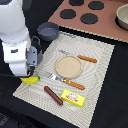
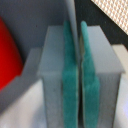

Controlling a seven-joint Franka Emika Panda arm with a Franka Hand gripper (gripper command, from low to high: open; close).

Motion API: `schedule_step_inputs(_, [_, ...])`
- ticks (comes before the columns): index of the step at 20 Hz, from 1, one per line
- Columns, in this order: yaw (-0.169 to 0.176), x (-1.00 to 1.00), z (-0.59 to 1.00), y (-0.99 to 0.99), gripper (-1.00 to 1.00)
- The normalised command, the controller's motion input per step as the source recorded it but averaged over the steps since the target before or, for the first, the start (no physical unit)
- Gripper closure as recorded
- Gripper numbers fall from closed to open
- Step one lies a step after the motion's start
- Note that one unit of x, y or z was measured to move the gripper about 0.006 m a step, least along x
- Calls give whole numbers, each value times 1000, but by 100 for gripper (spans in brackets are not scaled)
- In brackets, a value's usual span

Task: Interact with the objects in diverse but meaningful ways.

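Note:
My gripper [image 1: 27,74] hangs at the exterior view's left edge of the woven placemat [image 1: 100,60], just above the yellow banana [image 1: 30,79]. In the wrist view the two teal pads [image 2: 69,85] are closed on the thin grey wall of a pan, held between them. A red shape beside them is the tomato [image 2: 7,55]; the arm hides it in the exterior view. The brown sausage [image 1: 53,95] and the yellow packet [image 1: 73,98] lie at the mat's near edge. The grey long-handled saucepan [image 1: 48,31] sits behind the mat. The grey two-handled pot [image 1: 122,17] stands on the stove board.
A round tan plate [image 1: 68,66] lies mid-mat. An orange-handled knife [image 1: 82,58] lies behind it and an orange-handled fork [image 1: 65,80] in front. A brown stove board [image 1: 107,22] with black burners lies at the back right. The white arm [image 1: 15,30] fills the left.

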Motion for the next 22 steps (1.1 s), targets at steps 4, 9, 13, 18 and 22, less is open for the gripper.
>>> schedule_step_inputs(4, [0,-22,1000,158,100])
schedule_step_inputs(9, [0,61,774,125,100])
schedule_step_inputs(13, [0,244,536,189,100])
schedule_step_inputs(18, [0,389,470,329,100])
schedule_step_inputs(22, [5,531,386,459,100])
